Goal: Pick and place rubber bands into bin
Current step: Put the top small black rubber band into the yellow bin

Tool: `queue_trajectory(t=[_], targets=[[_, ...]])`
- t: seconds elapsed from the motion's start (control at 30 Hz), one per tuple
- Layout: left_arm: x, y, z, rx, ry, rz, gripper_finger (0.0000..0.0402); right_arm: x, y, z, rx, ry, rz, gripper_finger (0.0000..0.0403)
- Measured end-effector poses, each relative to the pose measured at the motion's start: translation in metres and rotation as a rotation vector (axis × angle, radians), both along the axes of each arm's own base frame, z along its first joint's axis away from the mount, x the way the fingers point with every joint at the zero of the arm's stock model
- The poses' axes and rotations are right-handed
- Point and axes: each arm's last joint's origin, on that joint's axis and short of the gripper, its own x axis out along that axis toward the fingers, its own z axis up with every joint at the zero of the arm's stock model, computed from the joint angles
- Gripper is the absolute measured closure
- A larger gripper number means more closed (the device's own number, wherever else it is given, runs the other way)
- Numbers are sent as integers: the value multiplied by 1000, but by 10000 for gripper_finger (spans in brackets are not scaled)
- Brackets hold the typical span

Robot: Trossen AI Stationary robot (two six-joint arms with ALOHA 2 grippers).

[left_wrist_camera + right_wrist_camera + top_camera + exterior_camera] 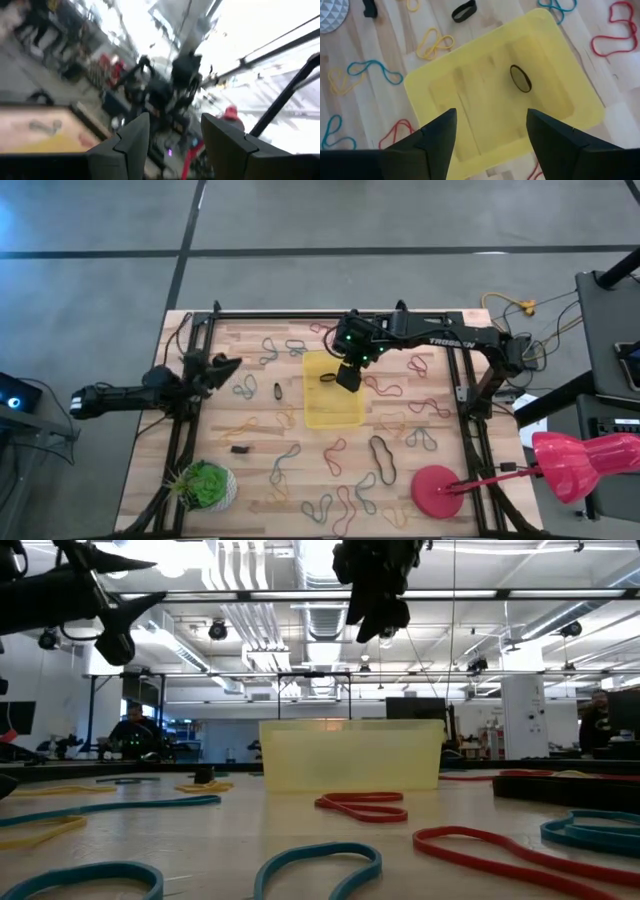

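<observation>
Now right end effector (490, 132) hangs wide and empty above the yellow bin (445, 85). One black rubber band (520, 78) lies directly below, so judged a drop. Left end effector (172, 137) wide, off aside.

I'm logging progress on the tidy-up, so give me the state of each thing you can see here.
Translucent yellow plastic bin: upright, holding one black rubber band.
Loose coloured rubber bands: scattered flat on the wooden table.
Right gripper: open, empty, above the bin.
Left gripper: open, empty, raised at the table's left.
</observation>
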Motion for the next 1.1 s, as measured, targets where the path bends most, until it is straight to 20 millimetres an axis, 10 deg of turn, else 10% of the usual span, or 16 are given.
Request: queue_trajectory(t=[0.17,0.53,0.83,1.1], targets=[[1,0,6,31,53,31,238,0,2,0,0,7,7,177],[19,-2,33,207,909,-92,282,-14,1,-4,-95,154,-11,177],[72,4,-2,-361,1226,40,282,-15,-1,-4,-151,176,-46,177],[126,5,-11,-417,1355,66,282,-17,-2,-6,-173,194,-51,177]])
